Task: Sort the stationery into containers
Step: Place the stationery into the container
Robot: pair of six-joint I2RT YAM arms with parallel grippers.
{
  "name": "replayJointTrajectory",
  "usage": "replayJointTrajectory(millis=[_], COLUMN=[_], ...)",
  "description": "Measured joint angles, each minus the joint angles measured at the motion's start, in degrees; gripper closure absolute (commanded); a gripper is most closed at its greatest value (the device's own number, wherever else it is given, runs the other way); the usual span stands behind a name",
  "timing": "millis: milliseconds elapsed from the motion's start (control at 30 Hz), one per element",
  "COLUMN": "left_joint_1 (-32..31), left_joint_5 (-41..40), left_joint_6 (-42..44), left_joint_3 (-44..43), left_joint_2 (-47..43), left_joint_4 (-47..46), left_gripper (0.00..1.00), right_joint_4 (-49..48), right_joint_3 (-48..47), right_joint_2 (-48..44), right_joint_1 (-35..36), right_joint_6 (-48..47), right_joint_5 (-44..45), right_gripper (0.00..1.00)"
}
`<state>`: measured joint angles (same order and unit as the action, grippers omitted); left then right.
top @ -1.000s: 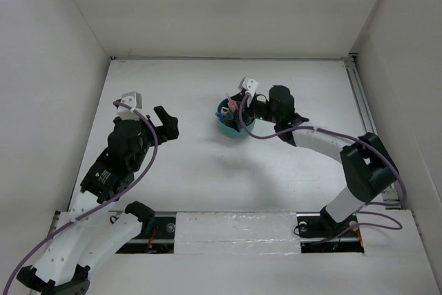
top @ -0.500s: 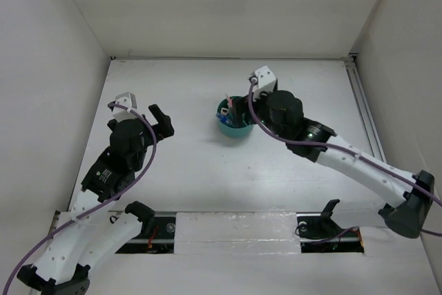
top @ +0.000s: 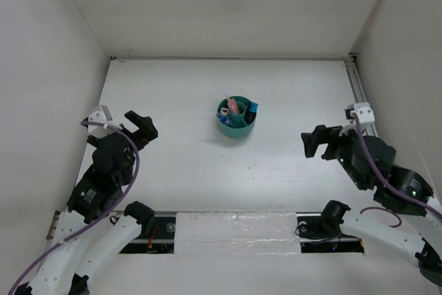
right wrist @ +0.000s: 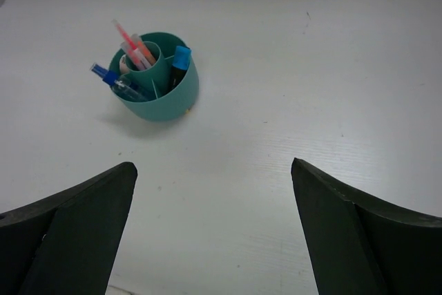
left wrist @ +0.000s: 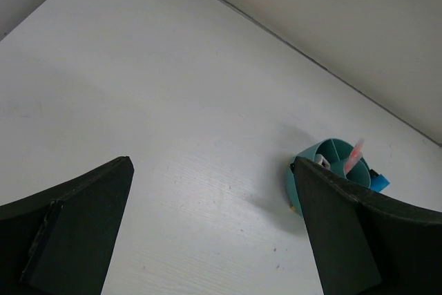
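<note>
The teal organizer (right wrist: 163, 106) stands on the white desk (top: 179, 164), and every piece of stationery you can see is already in it. The pink pencils (right wrist: 128, 39) lean up out of the central cup, with the blue-capped pen (right wrist: 110, 79) and the blue-topped marker (right wrist: 181, 59) in ring compartments. From the organizer, your left tool (top: 143, 124) sits well off to the left and your right tool (top: 316, 141) well off to the right and nearer you. The right looks marginally closer. Both stand wide open, holding nothing, arms folded back, raised well above the desk, each aimed toward the organizer.
</note>
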<state>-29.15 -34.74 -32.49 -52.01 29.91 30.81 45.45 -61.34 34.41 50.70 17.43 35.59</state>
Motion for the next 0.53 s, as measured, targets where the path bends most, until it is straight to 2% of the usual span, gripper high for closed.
replayJointTrajectory(millis=[233,533], left_joint_1=[0.0,0.0], left_joint_5=[-3.5,-4.81], left_joint_6=[-2.45,-3.48], left_joint_3=[0.0,0.0], left_joint_2=[-7.58,-10.84], left_joint_4=[1.22,1.75], left_gripper=[0.0,0.0], right_joint_4=[2.91,3.89], right_joint_3=[0.0,0.07], right_joint_2=[-7.76,-5.73], right_joint_1=[0.0,0.0], right_joint_6=[0.44,0.5], right_joint_5=[-1.64,-1.81], right_gripper=[0.0,0.0])
